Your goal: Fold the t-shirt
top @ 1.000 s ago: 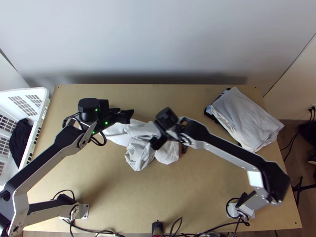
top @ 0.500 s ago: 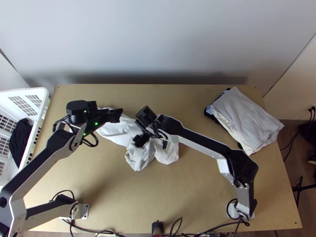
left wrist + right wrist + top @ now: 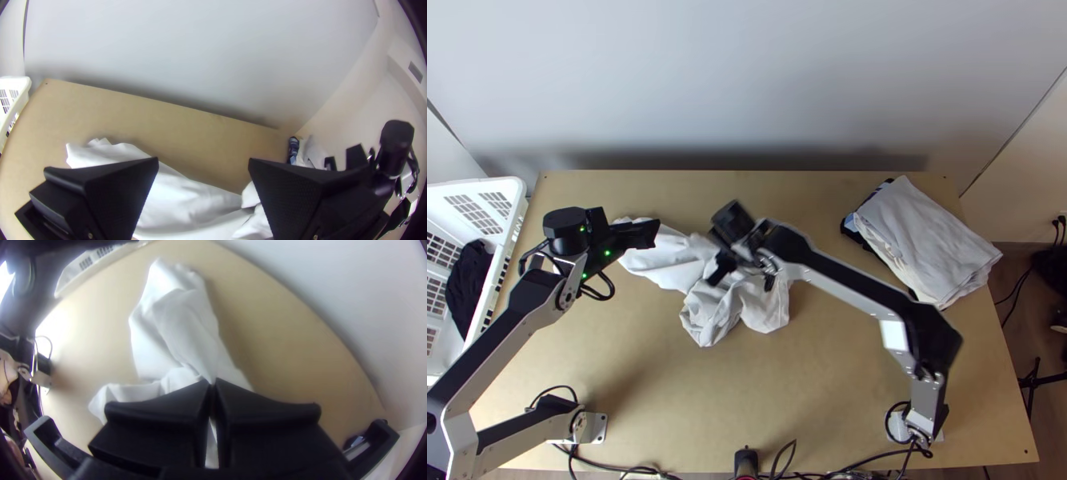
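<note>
White t-shirt (image 3: 707, 314), bunched mid-desk (image 3: 643, 376); right gripper (image 3: 212, 383) clenched, apparently on a pinch of it; left gripper (image 3: 203, 160) released.

The t-shirt lay in a crumpled strip, widest and most rumpled toward the desk's near edge. I had the left gripper's fingers wide apart above the far-left end (image 3: 633, 258), nothing between them. I judged the fabric light, limp and unbreakable, not slippery, but apt to drag along in a heap and hide its hems. I would take hold at a true edge or shoulder seam, not mid-bunch: a deep pinch there could catch two layers. No fold was made; my estimate was that it needed spreading flat first.
</note>
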